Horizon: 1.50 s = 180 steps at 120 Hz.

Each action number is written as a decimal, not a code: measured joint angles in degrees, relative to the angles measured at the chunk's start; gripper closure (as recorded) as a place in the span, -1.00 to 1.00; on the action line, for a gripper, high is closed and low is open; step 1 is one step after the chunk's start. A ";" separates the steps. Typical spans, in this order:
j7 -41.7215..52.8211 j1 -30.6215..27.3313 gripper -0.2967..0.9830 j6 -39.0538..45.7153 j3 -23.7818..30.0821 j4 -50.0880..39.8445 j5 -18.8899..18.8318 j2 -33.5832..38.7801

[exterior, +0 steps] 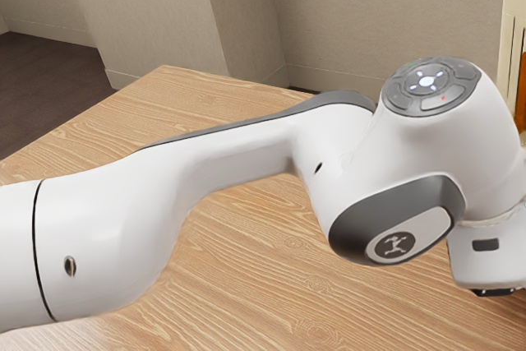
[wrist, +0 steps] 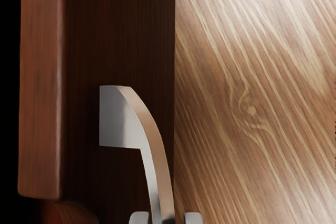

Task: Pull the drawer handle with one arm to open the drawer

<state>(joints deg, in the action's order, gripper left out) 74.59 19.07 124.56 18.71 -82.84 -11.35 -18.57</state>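
At the exterior view's right edge is the gripper [exterior: 486,262], its hand low beside the arm's last joint, with its fingertips hidden. In the wrist view both fingertips of the gripper [wrist: 166,217] stand apart, one on each side of the curved metal handle [wrist: 149,124]. A gap shows between the handle and each finger, so the gripper is open around it. One end of the handle meets the dark wooden drawer front [wrist: 118,30]. I cannot tell from this angle whether the drawer stands out at all.
A wood-grained tabletop [exterior: 246,285] runs beneath the arm [exterior: 238,145]. Beside the dark front, the wrist view has a reddish-brown wooden ledge [wrist: 41,87]. A cream object with an orange-brown part [exterior: 513,47] stands at the exterior view's upper right.
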 joint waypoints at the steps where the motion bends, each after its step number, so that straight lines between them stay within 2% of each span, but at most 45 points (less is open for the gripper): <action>1: -0.02 0.00 0.57 0.02 0.00 -0.12 0.01 0.06; 125: -1.22 -0.20 0.59 4.69 -1.24 -16.27 4.42 12.28; 180: -1.39 -0.27 0.53 5.26 -1.20 -22.38 5.67 16.86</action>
<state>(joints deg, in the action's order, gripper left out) 73.20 18.80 129.82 17.51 -105.22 -5.68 -1.71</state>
